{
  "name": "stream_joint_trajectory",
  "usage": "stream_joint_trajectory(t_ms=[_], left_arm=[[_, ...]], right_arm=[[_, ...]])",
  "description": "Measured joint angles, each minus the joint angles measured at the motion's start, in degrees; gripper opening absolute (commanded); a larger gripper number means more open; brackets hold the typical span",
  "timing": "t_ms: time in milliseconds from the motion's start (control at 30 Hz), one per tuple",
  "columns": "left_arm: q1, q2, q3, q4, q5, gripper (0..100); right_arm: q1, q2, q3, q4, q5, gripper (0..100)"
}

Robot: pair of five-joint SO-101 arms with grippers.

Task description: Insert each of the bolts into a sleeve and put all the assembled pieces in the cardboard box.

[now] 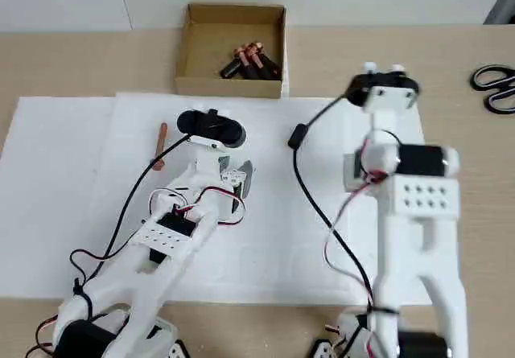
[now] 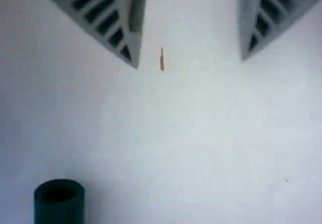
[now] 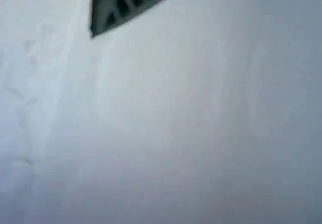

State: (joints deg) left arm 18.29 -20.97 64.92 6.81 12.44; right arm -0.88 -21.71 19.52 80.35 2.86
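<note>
The cardboard box [image 1: 193,52] stands at the back of the table. Several black sleeves with copper bolts in them [image 1: 251,62] lie inside it. One copper bolt [image 1: 159,145] lies loose on the white sheet [image 1: 64,181], to the left of my left arm. My left gripper [image 1: 239,179] hangs open over the sheet with nothing between its fingers [image 2: 108,22]. A black sleeve [image 2: 58,200] stands upright on the sheet close to it. A thin orange sliver [image 2: 161,59] lies on the sheet between the fingers. My right arm's wrist [image 1: 382,92] points down over the sheet's back right part; part of my right gripper [image 3: 126,2] is above bare sheet.
Black scissors [image 1: 495,88] lie at the table's right edge. A black cable plug [image 1: 296,137] hangs between the two arms. The sheet's middle strip between the arms is bare.
</note>
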Motion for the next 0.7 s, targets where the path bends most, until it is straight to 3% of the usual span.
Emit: stream_joint_trajectory(t_ms=[433,700], left_arm=[[0.0,0.0,0.0,0.0,0.0,13],[0.0,0.0,0.0,0.0,0.0,13]], right_arm=[[-4.0,43.2,-40.4,5.1,-13.7,25.6],[-8.8,51.3,-57.6,8.4,-24.3,24.0]])
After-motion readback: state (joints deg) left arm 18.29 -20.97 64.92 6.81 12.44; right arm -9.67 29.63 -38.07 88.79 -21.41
